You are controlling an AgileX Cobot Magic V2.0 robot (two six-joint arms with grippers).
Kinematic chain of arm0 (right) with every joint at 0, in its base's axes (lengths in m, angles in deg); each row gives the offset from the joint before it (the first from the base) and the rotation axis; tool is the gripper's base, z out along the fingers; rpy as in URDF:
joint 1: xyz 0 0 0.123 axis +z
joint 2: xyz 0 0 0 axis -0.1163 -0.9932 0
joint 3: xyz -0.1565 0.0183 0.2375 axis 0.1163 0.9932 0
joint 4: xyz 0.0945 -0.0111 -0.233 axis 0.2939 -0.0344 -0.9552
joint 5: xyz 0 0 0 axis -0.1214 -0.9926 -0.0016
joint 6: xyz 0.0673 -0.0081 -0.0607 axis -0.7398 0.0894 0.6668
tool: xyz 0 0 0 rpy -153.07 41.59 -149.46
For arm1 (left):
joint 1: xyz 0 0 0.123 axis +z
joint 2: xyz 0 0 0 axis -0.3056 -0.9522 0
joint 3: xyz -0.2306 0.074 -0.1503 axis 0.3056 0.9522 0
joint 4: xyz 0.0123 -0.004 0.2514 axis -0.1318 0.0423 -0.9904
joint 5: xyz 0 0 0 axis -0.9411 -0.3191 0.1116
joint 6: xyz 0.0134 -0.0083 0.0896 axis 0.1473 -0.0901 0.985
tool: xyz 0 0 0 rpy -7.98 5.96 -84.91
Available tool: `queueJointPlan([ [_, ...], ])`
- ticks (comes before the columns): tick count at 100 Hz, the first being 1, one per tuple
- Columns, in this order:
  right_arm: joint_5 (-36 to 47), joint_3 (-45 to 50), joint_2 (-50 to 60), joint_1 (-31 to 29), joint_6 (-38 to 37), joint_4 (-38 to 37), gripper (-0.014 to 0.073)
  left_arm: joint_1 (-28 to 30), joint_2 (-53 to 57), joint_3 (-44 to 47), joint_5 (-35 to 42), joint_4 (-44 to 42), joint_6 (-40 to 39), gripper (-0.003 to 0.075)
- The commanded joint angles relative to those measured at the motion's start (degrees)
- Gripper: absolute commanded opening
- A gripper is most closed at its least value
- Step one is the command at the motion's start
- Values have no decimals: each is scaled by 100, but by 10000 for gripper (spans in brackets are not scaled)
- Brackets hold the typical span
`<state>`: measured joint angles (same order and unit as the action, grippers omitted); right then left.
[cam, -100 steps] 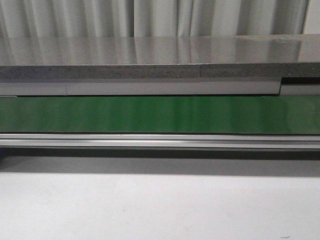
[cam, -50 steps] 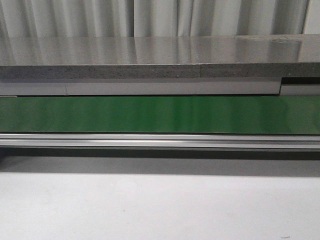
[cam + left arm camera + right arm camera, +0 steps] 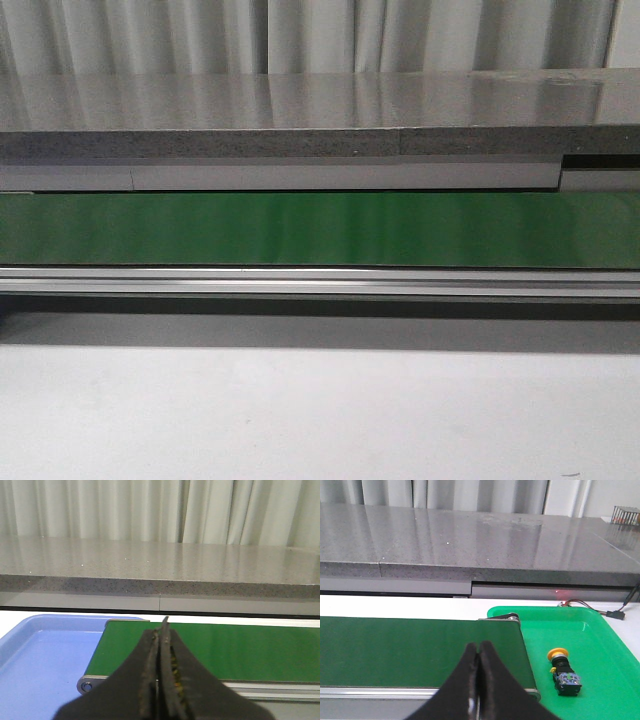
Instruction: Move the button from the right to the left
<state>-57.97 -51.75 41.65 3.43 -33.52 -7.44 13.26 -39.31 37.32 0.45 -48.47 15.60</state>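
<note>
The button (image 3: pixel 563 670), yellow round head on a black body with blue and green marks, lies on its side in the green tray (image 3: pixel 600 640) in the right wrist view, beside the end of the green conveyor belt (image 3: pixel 410 650). My right gripper (image 3: pixel 479 652) is shut and empty, over the belt's near edge, apart from the button. My left gripper (image 3: pixel 161 630) is shut and empty, near the other end of the belt (image 3: pixel 250 650), beside a blue tray (image 3: pixel 45 655). The button and both grippers are out of the front view.
The green belt (image 3: pixel 320 228) runs across the front view, with a metal rail (image 3: pixel 320 282) before it and a grey stone counter (image 3: pixel 320 110) behind. White tabletop (image 3: pixel 320 420) lies in front. A cable with a connector (image 3: pixel 615 613) lies behind the green tray.
</note>
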Motion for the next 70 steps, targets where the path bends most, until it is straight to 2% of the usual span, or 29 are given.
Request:
queueJointPlan([
  [1,80,-494,-449,-18,13,-92,-67,-21,178,256,426,-1,-61,-20],
  [29,-674,-1492,-1907,-18,-10,-166,-67,-21,178,256,426,-1,-61,-20],
  [56,-1518,-2407,-3032,-32,-473,-273,-67,-21,178,256,426,-1,-61,-20],
  [70,-1844,-2724,-3449,-338,-473,-284,-67,-21,178,256,426,-1,-61,-20],
])
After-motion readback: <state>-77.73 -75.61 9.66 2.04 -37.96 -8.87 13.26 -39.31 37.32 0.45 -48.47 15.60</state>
